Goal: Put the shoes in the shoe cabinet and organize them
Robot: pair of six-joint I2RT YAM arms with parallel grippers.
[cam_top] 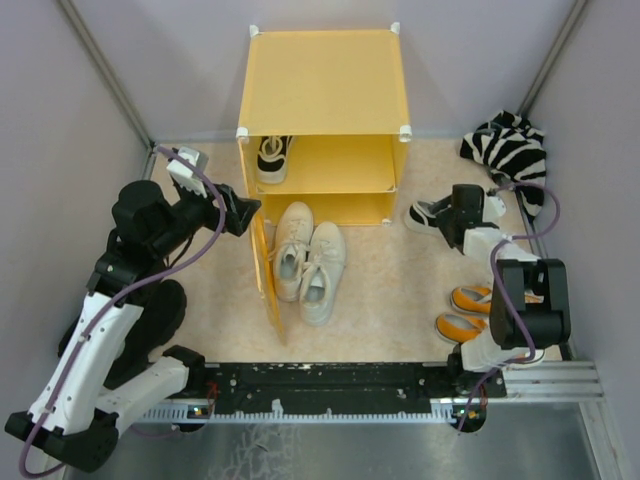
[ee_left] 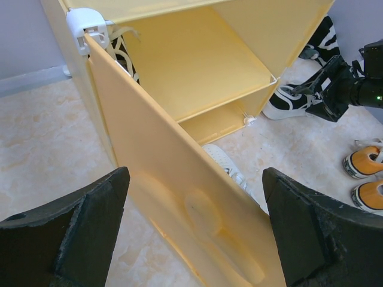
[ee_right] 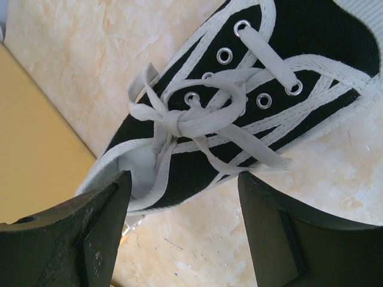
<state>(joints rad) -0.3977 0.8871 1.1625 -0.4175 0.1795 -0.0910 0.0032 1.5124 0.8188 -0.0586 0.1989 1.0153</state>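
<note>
- Yellow-orange plastic cube shoe cabinet (cam_top: 322, 85) stands at the back of the beige marbled floor (cam_top: 385, 300). Its hinged embossed door (ee_left: 155, 161) is swung open toward the arms.
- Done: one black canvas sneaker with white sole and laces (cam_top: 272, 158) sits on the inner shelf, at the left side.
- Not done: its mate, the second black canvas sneaker (ee_right: 269, 78), lies on the floor just beside the cabinet's right lower corner.
- The off-white lace-up pair (cam_top: 308, 262) lies side by side on the floor in front of the opening, just right of the door.
- The orange pair with white soles (cam_top: 465, 312) sits at the right edge, near the right arm's base.
- Right gripper (ee_right: 182, 179) hovers over the floor-side black sneaker, jaws spread, nothing pinched.
- Left gripper (cam_top: 248, 216) is at the door, jaws spread wide to either side of the panel, not clamping it.
- Zebra-striped fabric bundle (cam_top: 510, 150) lies in the far right corner.
- Judgement: early stage; one shoe of six is stowed.
</note>
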